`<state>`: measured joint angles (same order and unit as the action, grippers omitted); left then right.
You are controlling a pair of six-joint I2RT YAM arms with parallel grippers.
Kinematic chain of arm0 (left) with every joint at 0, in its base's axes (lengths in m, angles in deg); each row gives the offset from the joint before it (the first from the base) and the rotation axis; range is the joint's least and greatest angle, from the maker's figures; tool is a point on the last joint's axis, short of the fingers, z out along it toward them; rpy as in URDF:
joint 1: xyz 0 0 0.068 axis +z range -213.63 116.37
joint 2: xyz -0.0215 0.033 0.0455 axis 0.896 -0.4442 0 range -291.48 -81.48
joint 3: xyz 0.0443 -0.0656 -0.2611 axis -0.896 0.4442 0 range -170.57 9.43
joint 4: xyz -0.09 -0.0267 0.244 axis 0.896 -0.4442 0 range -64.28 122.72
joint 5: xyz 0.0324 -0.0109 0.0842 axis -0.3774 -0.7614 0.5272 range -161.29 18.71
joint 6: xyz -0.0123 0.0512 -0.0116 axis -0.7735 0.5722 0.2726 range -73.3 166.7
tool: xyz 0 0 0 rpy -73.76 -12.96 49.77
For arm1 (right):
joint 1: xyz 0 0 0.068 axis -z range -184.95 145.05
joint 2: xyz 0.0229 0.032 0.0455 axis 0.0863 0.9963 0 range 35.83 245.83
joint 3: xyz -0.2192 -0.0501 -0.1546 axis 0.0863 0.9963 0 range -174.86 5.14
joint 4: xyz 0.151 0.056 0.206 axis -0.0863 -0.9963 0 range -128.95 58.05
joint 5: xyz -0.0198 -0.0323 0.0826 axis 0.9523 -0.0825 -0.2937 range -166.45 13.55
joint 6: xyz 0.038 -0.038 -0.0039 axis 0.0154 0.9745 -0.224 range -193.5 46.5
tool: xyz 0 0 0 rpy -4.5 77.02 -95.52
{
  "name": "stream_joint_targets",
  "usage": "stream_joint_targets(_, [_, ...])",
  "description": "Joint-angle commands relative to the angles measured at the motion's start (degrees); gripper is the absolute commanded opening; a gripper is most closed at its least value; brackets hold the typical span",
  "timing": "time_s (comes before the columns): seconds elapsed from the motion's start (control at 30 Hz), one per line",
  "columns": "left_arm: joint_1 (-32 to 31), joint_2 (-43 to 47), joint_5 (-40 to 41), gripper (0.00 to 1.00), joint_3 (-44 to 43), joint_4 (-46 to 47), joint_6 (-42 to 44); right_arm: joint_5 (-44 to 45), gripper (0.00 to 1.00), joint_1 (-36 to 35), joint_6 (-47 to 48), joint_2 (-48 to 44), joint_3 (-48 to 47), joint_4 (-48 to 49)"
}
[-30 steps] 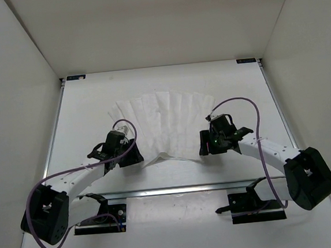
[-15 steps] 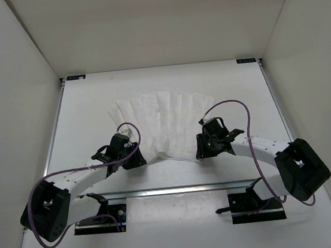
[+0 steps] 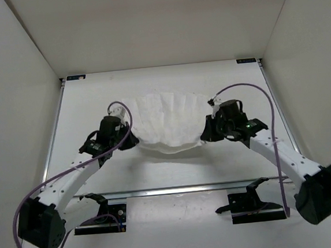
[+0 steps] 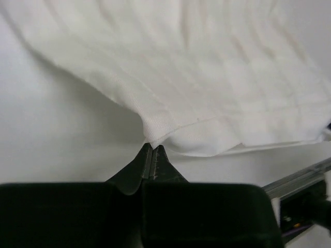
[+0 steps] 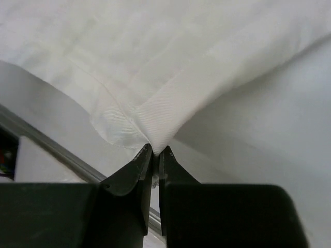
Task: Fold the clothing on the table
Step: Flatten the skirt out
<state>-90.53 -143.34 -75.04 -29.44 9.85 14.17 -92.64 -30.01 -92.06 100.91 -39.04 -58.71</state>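
Across the table (image 3: pixel 175 170), the clothing (image 3: pixel 168 121) runs left-right, left gripper (image 4: pixel 152 150) and right gripper (image 5: pixel 154 150) pinching its corners.

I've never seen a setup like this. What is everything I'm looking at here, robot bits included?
clothing: one, white, creased, middle of the table, raised along its near edge
table: one, matte white, under everything
walls: three, plain white, left, far and right sides
corner brackets: two, dark, at the table's far corners
rail: one, silver metal, across the table's near side
cables: two, purple, one looping along each arm
arms: two, white with black joints, reaching in from the near edge
left claw: one, black, shut on the clothing's near left corner
right claw: one, black, shut on the clothing's near right corner
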Motion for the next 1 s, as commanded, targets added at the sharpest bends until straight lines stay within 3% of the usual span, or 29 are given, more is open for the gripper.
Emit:
stream_joint_targets(0.0, [-0.3, 7.0, 2.7, 0.0, -10.6, -6.7, 2.8, -6.3, 0.0, 0.4, 4.4, -8.9, -7.6, -2.1])
stream_joint_targets(0.3, [2.6, 15.5, -2.0, 0.0, -27.6, -17.7, 1.7, -10.0, 0.0, 1.9, 1.5, -19.3, -23.3, -10.2])
stream_joint_targets(0.4, [5.6, 12.0, -4.3, 0.0, -28.1, -15.6, 3.7, -14.6, 0.0, 8.2, 3.9, -14.8, -22.4, -8.7])
stream_joint_targets(0.5, [7.6, 3.7, -6.5, 0.0, -31.2, -12.5, 5.5, -21.1, 0.0, 13.4, 5.0, -4.7, -23.2, -4.8])
stream_joint_targets(0.53, [7.5, -0.4, -5.8, 0.0, -32.6, -11.9, 6.3, -19.4, 0.0, 13.2, 5.6, 0.6, -24.9, -4.4])
stream_joint_targets(0.63, [9.7, -12.7, -5.7, 0.0, -45.6, -13.1, 9.0, -14.3, 0.0, 10.9, 9.5, 14.5, -39.5, -6.5])
stream_joint_targets(0.8, [14.4, -33.1, -7.8, 0.0, -86.9, -27.6, 10.9, -15.1, 0.0, 11.6, 10.6, 34.0, -86.8, -20.7])
stream_joint_targets(0.87, [14.3, -34.5, -7.4, 0.0, -92.4, -29.5, 10.6, -16.8, 0.01, 12.1, 8.9, 33.3, -85.1, -16.5])
stream_joint_targets(0.97, [13.2, -27.9, -6.6, 0.0, -78.3, -24.2, 11.2, -16.1, 0.0, 12.5, 8.0, 27.5, -70.5, -9.0])
